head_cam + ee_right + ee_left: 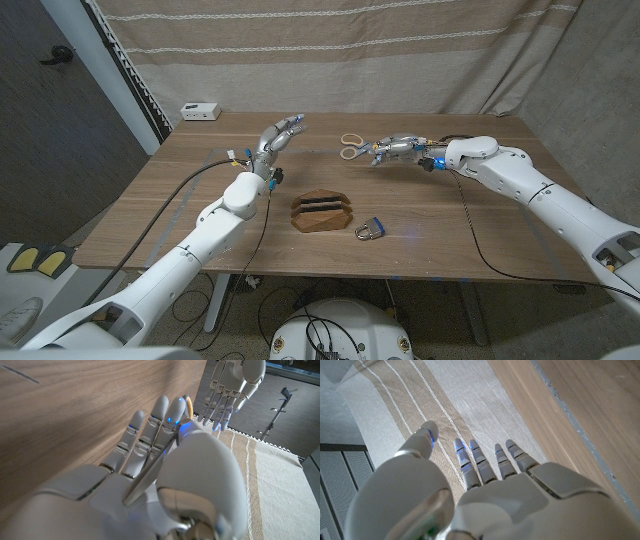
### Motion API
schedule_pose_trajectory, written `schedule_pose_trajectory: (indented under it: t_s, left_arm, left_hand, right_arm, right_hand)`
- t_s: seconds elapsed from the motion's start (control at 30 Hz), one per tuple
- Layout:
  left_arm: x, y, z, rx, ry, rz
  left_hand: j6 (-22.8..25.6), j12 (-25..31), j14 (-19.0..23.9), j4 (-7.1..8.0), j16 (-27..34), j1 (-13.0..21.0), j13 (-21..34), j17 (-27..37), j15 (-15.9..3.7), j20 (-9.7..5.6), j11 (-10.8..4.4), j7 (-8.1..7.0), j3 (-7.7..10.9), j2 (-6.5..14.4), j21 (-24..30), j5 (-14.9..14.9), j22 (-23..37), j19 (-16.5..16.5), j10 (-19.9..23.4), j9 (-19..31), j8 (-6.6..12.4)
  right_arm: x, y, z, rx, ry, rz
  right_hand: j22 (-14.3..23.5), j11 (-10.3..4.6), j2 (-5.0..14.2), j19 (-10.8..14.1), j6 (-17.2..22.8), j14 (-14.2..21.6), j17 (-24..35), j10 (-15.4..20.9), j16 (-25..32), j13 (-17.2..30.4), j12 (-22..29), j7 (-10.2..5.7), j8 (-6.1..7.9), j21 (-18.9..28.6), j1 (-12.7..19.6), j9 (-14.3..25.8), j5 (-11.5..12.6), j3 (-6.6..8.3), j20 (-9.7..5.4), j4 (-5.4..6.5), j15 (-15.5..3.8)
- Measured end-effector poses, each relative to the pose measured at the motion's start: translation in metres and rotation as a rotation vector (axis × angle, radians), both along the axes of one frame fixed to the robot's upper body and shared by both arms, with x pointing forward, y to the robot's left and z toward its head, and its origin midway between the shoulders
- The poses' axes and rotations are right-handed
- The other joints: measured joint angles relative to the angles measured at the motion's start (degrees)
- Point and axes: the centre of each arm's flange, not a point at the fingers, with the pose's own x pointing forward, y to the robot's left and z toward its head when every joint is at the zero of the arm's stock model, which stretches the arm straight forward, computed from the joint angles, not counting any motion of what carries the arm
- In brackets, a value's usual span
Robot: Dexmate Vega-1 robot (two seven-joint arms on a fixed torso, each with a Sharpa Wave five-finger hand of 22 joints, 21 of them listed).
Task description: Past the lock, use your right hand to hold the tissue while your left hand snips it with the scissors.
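My right hand (400, 149) hovers over the far middle of the table and holds the scissors (352, 148), their beige loop handles pointing toward my left hand. In the right wrist view the metal blade (150, 472) lies pinched between thumb and fingers of my right hand (150, 490), with a beige handle tip (189, 407) past the fingertips. My left hand (278, 135) is raised above the table's far left-middle, fingers apart and holding nothing; the left wrist view shows this hand (485, 495) reaching toward the curtain. The padlock (370, 230), silver with blue, lies near the front edge. I see no tissue.
A wooden slotted holder (322, 212) sits just left of the padlock. A small white box (201, 111) stands at the table's far left corner. A striped curtain (330, 50) hangs behind the table. Cables trail along both arms over the wooden table (180, 210).
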Motion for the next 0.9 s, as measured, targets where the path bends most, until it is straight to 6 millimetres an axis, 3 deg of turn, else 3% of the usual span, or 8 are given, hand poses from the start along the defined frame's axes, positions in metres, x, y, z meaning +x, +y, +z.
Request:
schedule_pose_trajectory:
  t_s: [0.13,0.27,0.43,0.57,0.6,0.8,0.9]
  left_arm:
    - [0.002,0.003,-0.002,0.018,0.006,0.043]
    - [-0.004,0.0,0.005,0.057,-0.012,0.08]
    - [-0.007,-0.001,0.008,0.102,-0.022,0.134]
    - [-0.004,0.003,0.005,0.127,-0.01,0.18]
    - [-0.016,-0.004,0.019,0.15,-0.049,0.17]
    - [-0.015,-0.001,0.017,0.184,-0.039,0.215]
    - [-0.026,-0.004,0.031,0.228,-0.076,0.229]
  left_hand:
    - [2.3,1.3,3.0,0.25,1.0,1.2,0.6,0.7,0.05,-0.01,0.01,-0.05,-1.2,-1.0,0.0,0.0,0.1,0.9,1.7,-0.2,0.0]
    - [2.5,2.0,6.2,0.39,2.0,2.0,1.3,1.6,-0.02,-0.1,0.01,-0.13,-1.82,-0.6,0.2,0.3,0.1,1.6,2.7,-0.4,-0.3]
    - [4.0,2.1,6.1,0.41,2.0,2.3,1.8,2.2,-0.01,-0.1,0.02,-0.04,-2.77,-0.8,0.2,0.3,0.3,1.5,2.6,-0.4,-0.3]
    - [6.5,1.8,4.2,0.56,1.7,2.6,2.6,2.9,0.05,0.0,0.02,-0.13,-3.72,-0.6,0.0,0.5,0.3,0.0,0.1,-0.5,-0.3]
    - [6.8,1.8,4.2,0.77,1.6,2.6,2.6,3.1,0.1,-0.02,0.01,-0.07,-3.92,-0.6,0.0,0.5,0.3,-0.2,-0.1,-0.7,-0.3]
    - [7.5,1.9,3.9,1.2,1.8,2.6,3.4,3.8,-0.14,0.21,-0.09,-0.13,-4.68,-0.6,0.0,0.5,0.3,-0.6,0.1,-0.7,-0.3]
    - [7.4,2.7,4.0,1.69,2.7,2.2,4.2,4.6,-0.08,-0.01,-0.09,-0.12,-5.78,-0.4,0.0,0.5,0.3,-0.8,1.6,-0.7,-0.61]
  right_arm:
    - [0.002,-0.002,0.0,0.002,0.003,-0.005]
    - [0.002,-0.002,-0.001,0.01,0.021,0.011]
    - [0.003,-0.002,0.0,0.014,0.032,0.02]
    - [0.004,-0.003,0.001,0.015,0.032,0.017]
    - [0.003,-0.002,0.0,0.014,0.045,0.029]
    - [0.005,-0.002,0.001,0.015,0.047,0.026]
    - [0.005,-0.002,0.001,0.014,0.053,0.03]
  right_hand:
    - [-0.2,0.0,0.0,0.0,0.0,0.0,0.0,0.0,-0.2,0.0,0.0,0.0,-0.01,0.5,0.0,0.0,0.0,0.01,0.0,0.01,0.0]
    - [-0.2,-0.01,0.0,0.0,0.0,0.0,0.0,0.0,-0.2,0.0,0.0,0.0,-0.23,0.9,0.0,0.0,-0.4,0.09,0.0,0.09,0.0]
    - [-0.2,-0.21,-0.01,0.0,-0.1,0.0,0.0,-0.2,-0.2,0.0,0.0,0.1,-0.23,1.2,0.0,-0.1,-0.4,0.14,0.0,0.15,0.0]
    - [-0.2,-0.21,-0.01,0.0,-0.1,0.0,0.0,-0.2,-0.2,0.0,0.0,0.1,-0.23,1.4,0.0,-0.2,-0.4,0.14,-0.04,0.16,0.01]
    - [-0.2,-0.21,-0.01,-0.2,-0.1,0.0,0.0,-0.2,-0.2,0.0,0.0,0.1,-0.24,1.6,0.0,-0.2,-0.4,0.14,-0.2,0.16,0.01]
    - [-0.4,-0.2,-0.01,-0.6,-0.1,0.0,0.0,-0.2,-0.2,0.0,0.0,0.1,-0.41,2.1,0.0,-0.2,-0.5,0.14,0.0,0.16,0.01]
    - [-0.4,-0.2,-0.01,-0.6,-0.1,0.0,0.0,-0.2,-0.2,0.0,0.0,0.1,-0.44,2.3,0.0,-0.2,-0.6,0.14,0.01,0.16,0.01]
